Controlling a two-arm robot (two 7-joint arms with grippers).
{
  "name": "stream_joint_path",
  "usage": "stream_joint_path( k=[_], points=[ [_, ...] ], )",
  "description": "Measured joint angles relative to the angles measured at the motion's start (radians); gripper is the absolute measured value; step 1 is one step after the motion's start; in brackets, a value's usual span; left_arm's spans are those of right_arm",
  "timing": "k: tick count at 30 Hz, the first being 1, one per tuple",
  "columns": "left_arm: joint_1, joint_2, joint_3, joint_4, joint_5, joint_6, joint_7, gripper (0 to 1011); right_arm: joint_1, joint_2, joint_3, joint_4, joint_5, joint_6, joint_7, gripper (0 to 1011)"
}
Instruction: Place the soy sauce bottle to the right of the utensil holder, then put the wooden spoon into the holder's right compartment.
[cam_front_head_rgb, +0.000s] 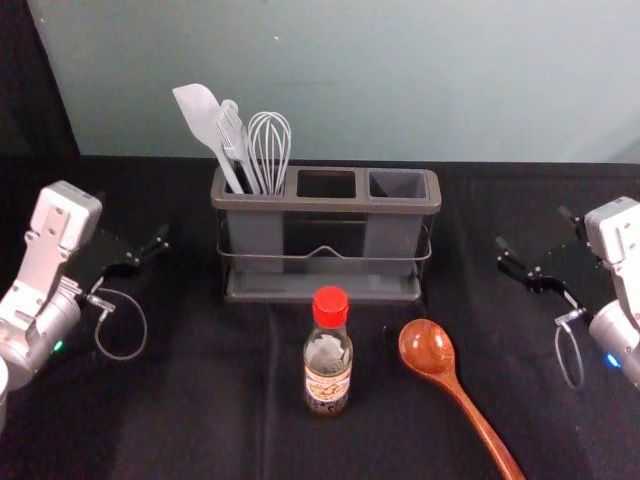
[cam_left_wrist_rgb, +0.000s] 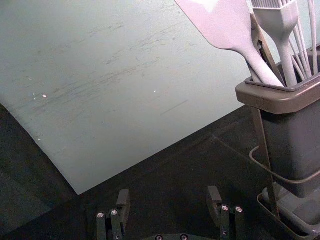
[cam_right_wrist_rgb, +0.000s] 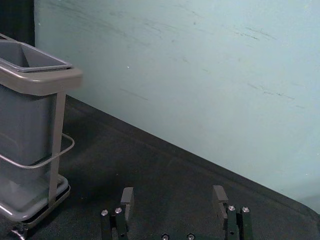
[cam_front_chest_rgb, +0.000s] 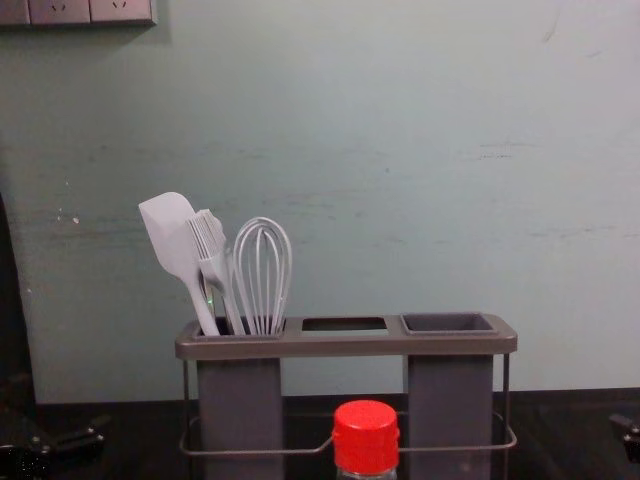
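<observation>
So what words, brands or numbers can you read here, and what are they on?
No text can be read.
Soy sauce bottle: printing on its label, too small to make out.
Utensil holder: no lettering that I can see.
Wooden spoon: none that I can see.

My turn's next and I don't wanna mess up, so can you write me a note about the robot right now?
Left gripper: open, empty, left of the utensil holder.
Right gripper: open, empty, right of it.
Soy sauce bottle: upright, in front of the holder's middle.
Wooden spoon: lying right of the bottle, bowl toward the holder.
Done: neither step.
Left: bottle to the holder's right side, then spoon into its right compartment.
</observation>
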Motion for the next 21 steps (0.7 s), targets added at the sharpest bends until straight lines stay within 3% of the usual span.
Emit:
stream_joint_path(
  k=[21],
  points=[
    [0.0, 0.0, 0.0, 0.0, 0.0, 0.0, 0.0, 1005, 0.0, 0.0, 0.0, 0.0, 0.0, 0.0, 0.0, 1003]
  ],
)
